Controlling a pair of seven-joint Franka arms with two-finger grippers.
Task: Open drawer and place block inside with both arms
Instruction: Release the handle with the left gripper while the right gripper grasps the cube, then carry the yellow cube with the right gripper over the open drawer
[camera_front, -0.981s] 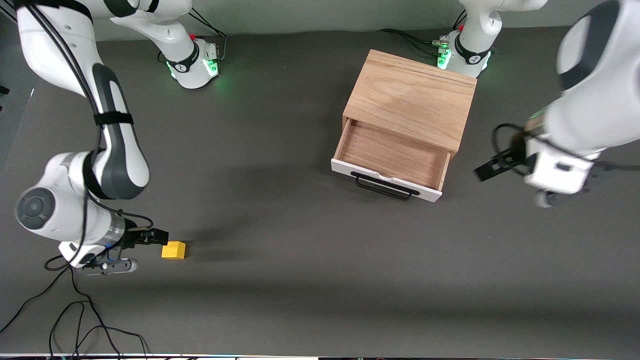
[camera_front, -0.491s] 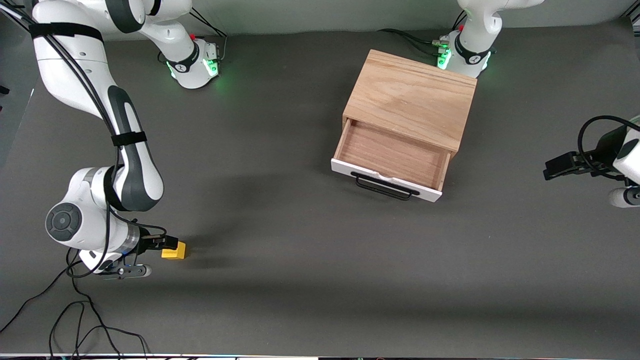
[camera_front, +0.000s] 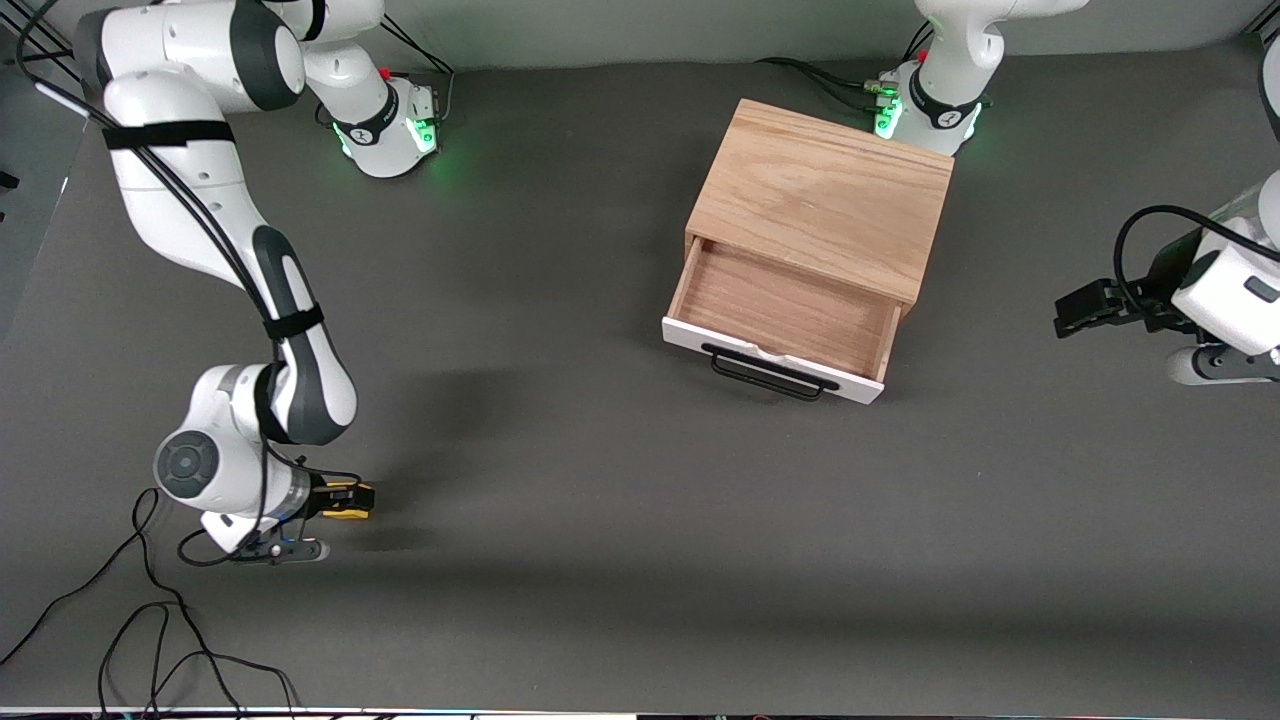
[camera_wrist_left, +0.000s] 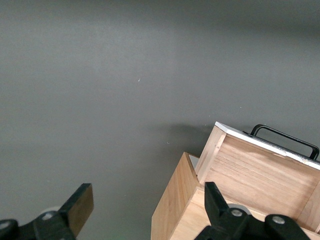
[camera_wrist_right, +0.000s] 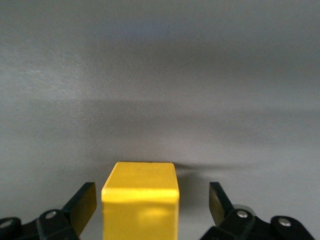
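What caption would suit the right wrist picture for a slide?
Open right gripper straddles the yellow block on the dark table, fingers not yet closed.

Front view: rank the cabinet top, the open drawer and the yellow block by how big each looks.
1. Cabinet top, largest.
2. Open drawer, somewhat smaller.
3. Yellow block, by far the smallest, lying between the right hand's open fingers.

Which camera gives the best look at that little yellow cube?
The right wrist view: the small yellow cube fills the space between the open right gripper. The front view shows it tiny, partly covered by the gripper. The left wrist view misses it.
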